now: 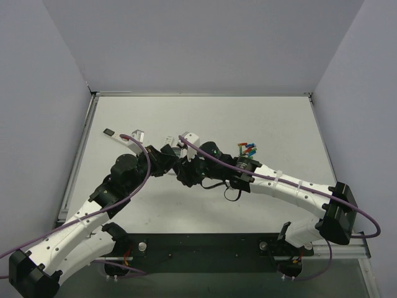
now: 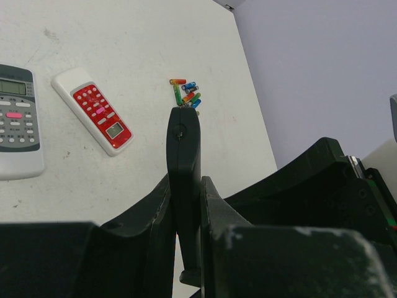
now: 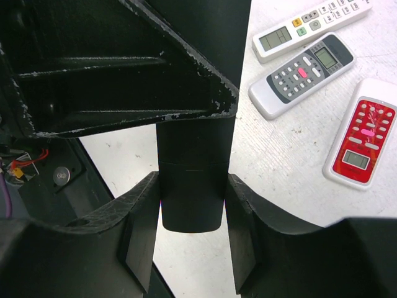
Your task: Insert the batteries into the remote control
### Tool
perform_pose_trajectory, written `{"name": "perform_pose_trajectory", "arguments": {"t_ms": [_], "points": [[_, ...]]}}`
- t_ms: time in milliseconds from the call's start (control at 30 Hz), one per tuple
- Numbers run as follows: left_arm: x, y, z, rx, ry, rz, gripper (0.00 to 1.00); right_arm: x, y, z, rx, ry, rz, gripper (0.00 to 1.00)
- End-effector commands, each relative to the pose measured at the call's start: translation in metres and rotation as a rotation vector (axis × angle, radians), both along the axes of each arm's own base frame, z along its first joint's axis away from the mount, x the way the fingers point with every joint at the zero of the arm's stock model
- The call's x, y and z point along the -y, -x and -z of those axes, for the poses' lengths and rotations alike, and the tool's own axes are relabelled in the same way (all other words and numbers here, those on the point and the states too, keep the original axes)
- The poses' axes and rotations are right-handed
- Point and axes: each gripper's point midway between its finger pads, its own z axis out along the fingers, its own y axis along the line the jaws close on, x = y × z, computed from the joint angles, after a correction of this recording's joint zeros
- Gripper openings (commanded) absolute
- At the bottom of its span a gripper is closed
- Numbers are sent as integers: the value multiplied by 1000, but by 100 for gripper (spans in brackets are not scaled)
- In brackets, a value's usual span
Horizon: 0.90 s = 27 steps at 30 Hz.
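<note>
The long white remote control (image 3: 310,23) lies on the table at the top right of the right wrist view, untouched. The batteries (image 2: 186,93), green, red, blue and orange, lie in a small heap on the table; they also show in the top view (image 1: 247,149) beside the right arm. Both grippers meet at mid-table on a slim black bar-shaped object (image 2: 183,136). My left gripper (image 2: 185,186) is shut on its broad faces. My right gripper (image 3: 192,186) is shut on its rounded end (image 3: 192,205). In the top view the object is partly hidden by the grippers (image 1: 177,160).
A shorter grey-faced remote (image 3: 303,74) and a white remote with a red face (image 3: 360,133) lie beside the white one; both also show in the left wrist view (image 2: 15,118) (image 2: 93,110). The display end of the long white remote lies at the far left.
</note>
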Motion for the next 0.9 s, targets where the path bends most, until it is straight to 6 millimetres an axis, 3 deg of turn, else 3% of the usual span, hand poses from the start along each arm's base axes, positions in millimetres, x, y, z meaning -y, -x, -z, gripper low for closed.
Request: {"name": "perform_pose_trajectory", "arguments": {"t_ms": [0,200,500,867], "points": [[-4,-6,-44,104,46,-31,0,-3,0,-10,24,-28,-23,31],[-18,-20,-59,131,46,-125,0,5,13,12,17,38,-57,24],[-65,-52,-86,171,139,-309,0,23,42,48,-33,121,-122,22],[-95,-57,-103,258,175,-399,0,37,55,72,-64,173,-117,22]]}}
